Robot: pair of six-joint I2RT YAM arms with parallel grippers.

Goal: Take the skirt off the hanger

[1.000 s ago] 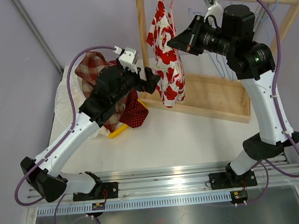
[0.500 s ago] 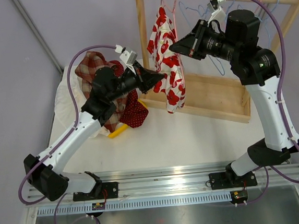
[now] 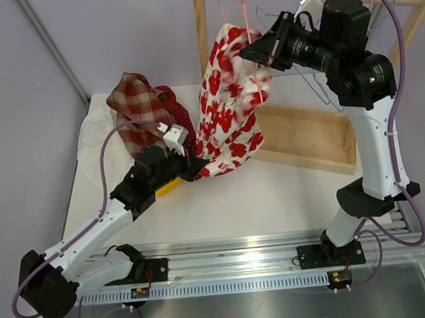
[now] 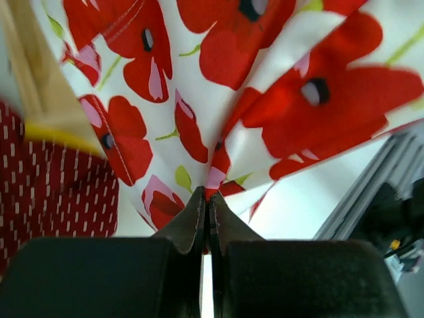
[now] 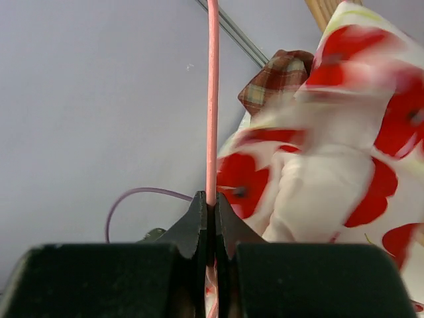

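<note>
L pincer (image 4: 207,199) pinched skirt (image 3: 228,120) hem, mid-frame. R pincer (image 5: 211,199) clamped pink hanger (image 5: 212,99), upper right. Skirt stretched betw. them. Needed: hanger held steady, hem drawn smoothly toward lower left.

Blurred: skirt (image 5: 331,152); cut off at top edge: pink hanger (image 5: 212,99).

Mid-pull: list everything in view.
skirt: one, white with red flowers, stretched between rack and left gripper
pink hangers: at least two, pink, on the rack's rail
blue hangers: at least two, blue, same rail
rack: one, wooden, far right
checked cloth: one, red and tan, far-left pile
dotted cloth: one, dark red, same pile
yellow item: one, yellow, partly under that pile
table: one, white, beneath everything
left gripper: one, black, shut on skirt
right gripper: one, black, shut on pink hanger
</note>
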